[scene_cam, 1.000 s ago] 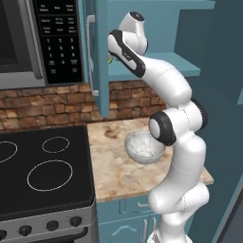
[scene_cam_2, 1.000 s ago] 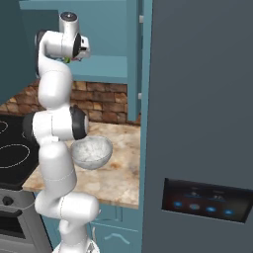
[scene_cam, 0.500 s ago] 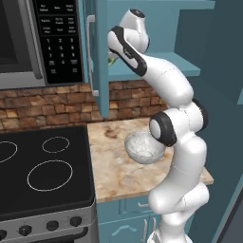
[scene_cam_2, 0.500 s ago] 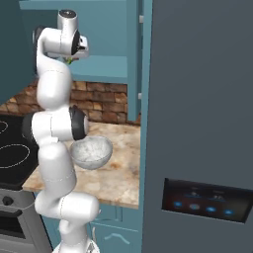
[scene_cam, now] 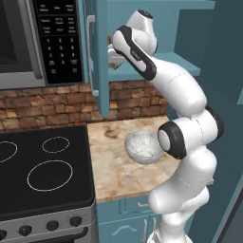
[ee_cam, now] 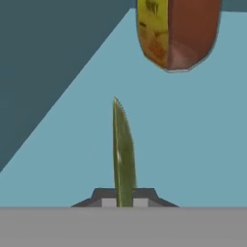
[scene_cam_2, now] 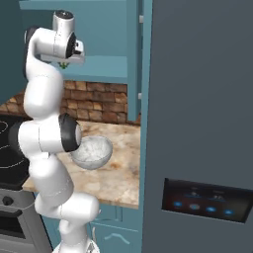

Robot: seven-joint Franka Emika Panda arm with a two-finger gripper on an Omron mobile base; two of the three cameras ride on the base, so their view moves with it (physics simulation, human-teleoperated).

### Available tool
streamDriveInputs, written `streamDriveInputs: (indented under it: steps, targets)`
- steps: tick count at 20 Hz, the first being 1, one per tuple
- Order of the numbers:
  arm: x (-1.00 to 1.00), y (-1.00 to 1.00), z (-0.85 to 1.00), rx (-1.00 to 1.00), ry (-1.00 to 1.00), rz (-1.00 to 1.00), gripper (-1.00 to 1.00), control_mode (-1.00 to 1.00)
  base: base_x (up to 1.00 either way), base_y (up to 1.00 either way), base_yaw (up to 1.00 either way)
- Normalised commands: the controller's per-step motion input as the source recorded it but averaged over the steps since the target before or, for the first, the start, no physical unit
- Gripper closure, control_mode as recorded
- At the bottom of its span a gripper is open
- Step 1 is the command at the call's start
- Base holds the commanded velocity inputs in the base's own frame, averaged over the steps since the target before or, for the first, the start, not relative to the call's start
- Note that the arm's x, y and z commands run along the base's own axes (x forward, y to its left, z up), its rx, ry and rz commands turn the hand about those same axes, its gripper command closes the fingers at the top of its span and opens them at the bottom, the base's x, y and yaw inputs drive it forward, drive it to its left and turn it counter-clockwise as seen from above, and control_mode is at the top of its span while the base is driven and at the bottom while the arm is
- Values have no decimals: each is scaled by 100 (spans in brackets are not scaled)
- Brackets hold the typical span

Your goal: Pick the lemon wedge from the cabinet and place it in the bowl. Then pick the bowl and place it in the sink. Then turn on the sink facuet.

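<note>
On the teal cabinet (ee_cam: 193,120) shelf, our pincer (ee_cam: 124,198) is closed on the thin lemon wedge (ee_cam: 123,149). We fear this narrow grip may slip during withdrawal, or bump the orange-brown object (ee_cam: 178,34) nearby.

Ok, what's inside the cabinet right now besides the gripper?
On the cabinet shelf the gripper is shut on the thin yellow-green lemon wedge. Beyond it stands a rounded brown-and-yellow object. The arm covers the rest of the shelf in the base views.

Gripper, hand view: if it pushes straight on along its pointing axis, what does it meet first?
The gripper is shut on the lemon wedge. Past the wedge comes bare cabinet shelf, then likely the orange-brown object standing further in; depth is unclear.
</note>
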Motion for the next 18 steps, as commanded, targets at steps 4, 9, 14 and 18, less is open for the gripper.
streamDriveInputs:
  steps: [4, 9, 14, 18]
  targets:
    - [-97, -11, -28, 6, -7, -3, 100, -100, 0, 0, 0]
    - [-100, -22, -27, 7, -7, -10, 100, -100, 0, 0, 0]
    - [-100, -45, -44, 3, -1, -17, 100, -100, 0, 0, 0]
    - [-99, -56, -70, 0, 4, -19, 100, -100, 0, 0, 0]
